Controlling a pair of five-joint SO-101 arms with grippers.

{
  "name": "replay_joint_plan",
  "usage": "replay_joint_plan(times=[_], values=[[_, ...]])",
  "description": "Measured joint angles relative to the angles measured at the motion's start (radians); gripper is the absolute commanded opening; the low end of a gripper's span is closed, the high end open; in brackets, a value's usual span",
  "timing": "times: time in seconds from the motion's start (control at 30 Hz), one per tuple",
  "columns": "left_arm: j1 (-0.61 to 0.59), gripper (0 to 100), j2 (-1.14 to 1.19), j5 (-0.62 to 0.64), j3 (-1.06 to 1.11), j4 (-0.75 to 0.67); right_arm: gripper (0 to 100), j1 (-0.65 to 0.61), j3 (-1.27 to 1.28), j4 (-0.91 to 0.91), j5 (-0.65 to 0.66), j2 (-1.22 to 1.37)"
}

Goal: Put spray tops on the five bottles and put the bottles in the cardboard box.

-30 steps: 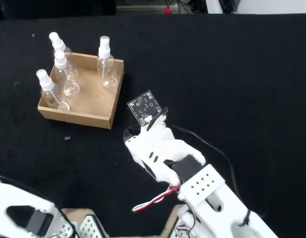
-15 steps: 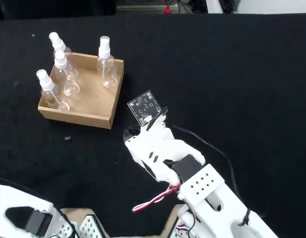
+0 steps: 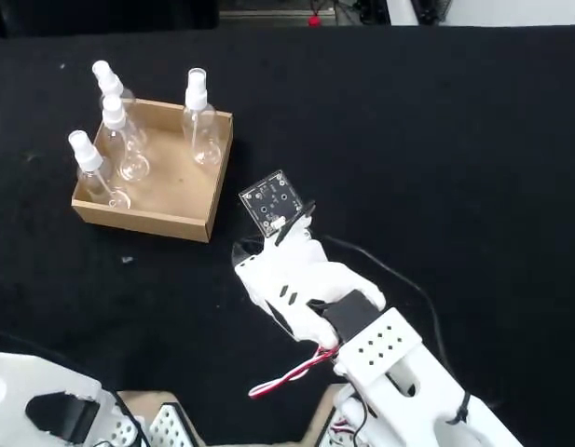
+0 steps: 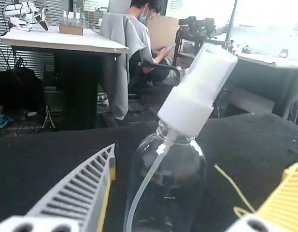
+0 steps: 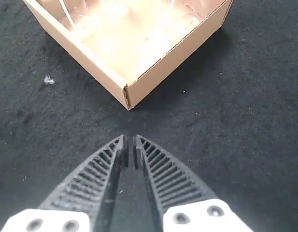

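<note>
the left arm (image 3: 50, 411) rises slightly higher; the left claw (image 4: 205, 155) sits around a spray-topped bottle (image 4: 167, 180), grip impossible to tell. right claw (image 5: 130, 144) clenched empty near the cardboard box (image 5: 177, 53).

Our right arm (image 3: 362, 340) is white moulded plastic with a black servo, a panel of round holes, a twisted red-and-white lead (image 3: 285, 376) and a square black camera board (image 3: 273, 202). The right gripper (image 5: 129, 143) has grey ribbed fingers (image 5: 91, 183) on white, screwed bases. The left gripper (image 4: 205, 157) pairs a grey finger with a seemingly yellow one.
</note>
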Motion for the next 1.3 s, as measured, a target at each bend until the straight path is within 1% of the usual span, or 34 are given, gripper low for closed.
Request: replay_joint_plan(times=[0.13, 0.27, 0.47, 0.53, 1.17, 1.3], values=[[-0.002, 39, 0.000, -0.020, -0.002, 0.000, 2.6, 0.000, 0.000, 0.000, 0.000, 0.000], [-0.002, 39, 0.000, -0.026, -0.048, 0.028, 2.6, 0.000, 0.000, 0.000, 0.000, 0.000], [-0.005, 39, -0.011, -0.028, -0.176, 0.285, 2.6, 0.000, 0.000, 0.000, 0.000, 0.000], [-0.011, 39, -0.011, -0.028, -0.199, 0.325, 2.6, 0.000, 0.000, 0.000, 0.000, 0.000], [-0.015, 39, -0.011, -0.028, -0.216, 0.327, 2.6, 0.000, 0.000, 0.000, 0.000, 0.000], [-0.012, 39, -0.046, -0.074, -0.216, 0.334, 2.6, 0.000, 0.000, 0.000, 0.000, 0.000]])
